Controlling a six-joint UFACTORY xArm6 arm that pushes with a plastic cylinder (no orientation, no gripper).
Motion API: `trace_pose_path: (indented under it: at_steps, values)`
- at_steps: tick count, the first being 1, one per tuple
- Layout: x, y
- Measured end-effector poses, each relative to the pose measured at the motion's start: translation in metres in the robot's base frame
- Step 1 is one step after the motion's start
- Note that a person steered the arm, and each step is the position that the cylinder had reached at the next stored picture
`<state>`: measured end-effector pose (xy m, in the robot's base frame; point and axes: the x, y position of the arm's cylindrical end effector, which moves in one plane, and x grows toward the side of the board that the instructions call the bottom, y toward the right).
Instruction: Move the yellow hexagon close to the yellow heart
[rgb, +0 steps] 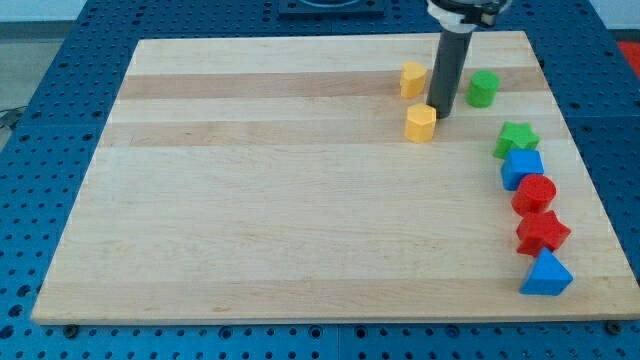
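The yellow hexagon (421, 122) lies near the top right of the wooden board (300, 220). The yellow heart (412, 78) lies just above it, a small gap apart. My tip (441, 114) stands at the hexagon's upper right edge, touching it or nearly so. The dark rod rises from there to the view's top, to the right of the heart.
A green cylinder (484, 88) lies to the right of the rod. Down the board's right side run a green star (516, 138), a blue cube (522, 167), a red cylinder (534, 193), a red star (542, 232) and a blue triangle (546, 274).
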<state>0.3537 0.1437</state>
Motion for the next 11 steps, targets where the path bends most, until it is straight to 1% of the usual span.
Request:
trace_pose_path:
  at_steps: [1, 3, 4, 5, 6, 7, 8, 10, 11]
  values:
    - [-0.047, 0.015]
    - [-0.051, 0.024]
    - [-0.057, 0.043]
    - [-0.006, 0.05]
    - [0.019, 0.05]
    - [0.037, 0.05]
    - [0.038, 0.048]
    - [0.089, -0.038]
    - [0.052, -0.047]
